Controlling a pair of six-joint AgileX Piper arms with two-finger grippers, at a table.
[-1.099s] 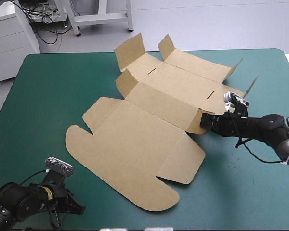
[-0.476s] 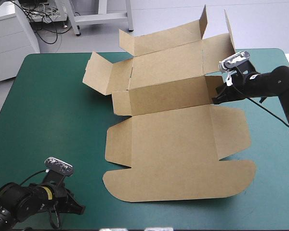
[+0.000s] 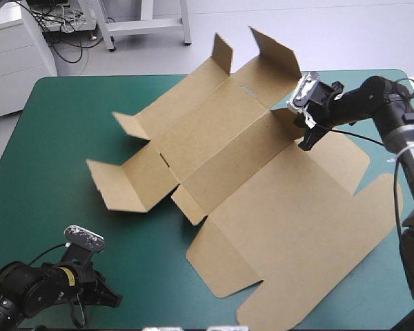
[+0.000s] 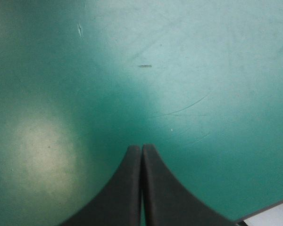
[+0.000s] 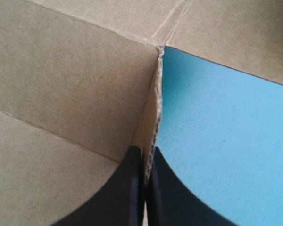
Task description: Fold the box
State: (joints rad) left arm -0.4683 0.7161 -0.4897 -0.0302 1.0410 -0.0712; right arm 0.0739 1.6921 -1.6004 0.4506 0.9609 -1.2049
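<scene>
A: Where's the box point(image 3: 276, 214)?

B: Spread open across the desk point(image 3: 55, 152), from the middle to the near right corner. Its end flaps stand up toward the far edge and the left side.

A: And the hands?

B: The right hand point(image 3: 306, 143) is clenched on a flap's edge near the far right corner (the cut board shows between its fingers). The left hand point(image 3: 114, 299) is closed on nothing at the near left corner, well apart.

A: How will it handle?

B: Light and stiff, I'd judge, bending only at creases. Pinch walls by their edges, close to a crease.
</scene>
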